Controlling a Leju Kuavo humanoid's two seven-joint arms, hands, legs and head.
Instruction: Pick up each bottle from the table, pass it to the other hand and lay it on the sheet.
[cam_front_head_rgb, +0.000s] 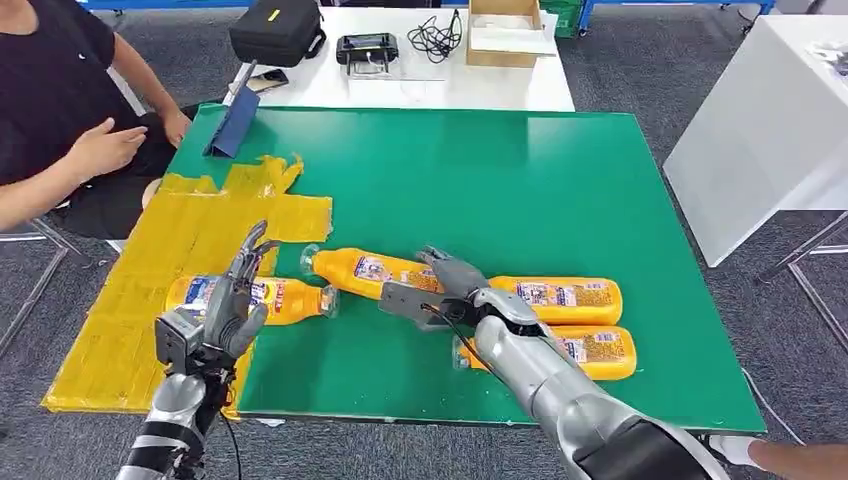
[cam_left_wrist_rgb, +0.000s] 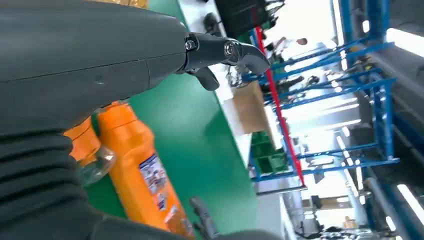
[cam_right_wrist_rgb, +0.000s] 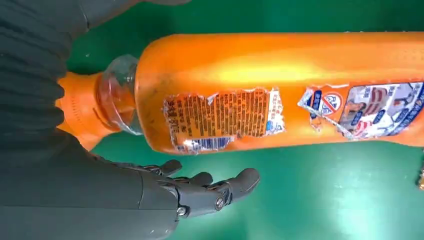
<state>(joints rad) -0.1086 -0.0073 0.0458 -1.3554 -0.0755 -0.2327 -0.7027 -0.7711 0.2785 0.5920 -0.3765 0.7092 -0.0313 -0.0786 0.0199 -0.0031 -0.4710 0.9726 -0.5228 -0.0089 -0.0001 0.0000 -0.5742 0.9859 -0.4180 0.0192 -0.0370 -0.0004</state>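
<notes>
Both arms were clad in silver metal, built from rounded, jointed segments. The right arm (cam_front_head_rgb: 560, 395) thickened toward a black section near the shoulder, and a thin black cable was run along its forearm. The left arm (cam_front_head_rgb: 170, 425) was ringed with darker bands — a black cable hung beside it. The left hand (cam_front_head_rgb: 228, 305) and the right hand (cam_front_head_rgb: 440, 290) were made of grey plates with darker fingers (cam_right_wrist_rgb: 220, 187). A grey ribbed cover (cam_right_wrist_rgb: 30, 75) was fitted behind each hand, and small screws were set at the finger pivots.
</notes>
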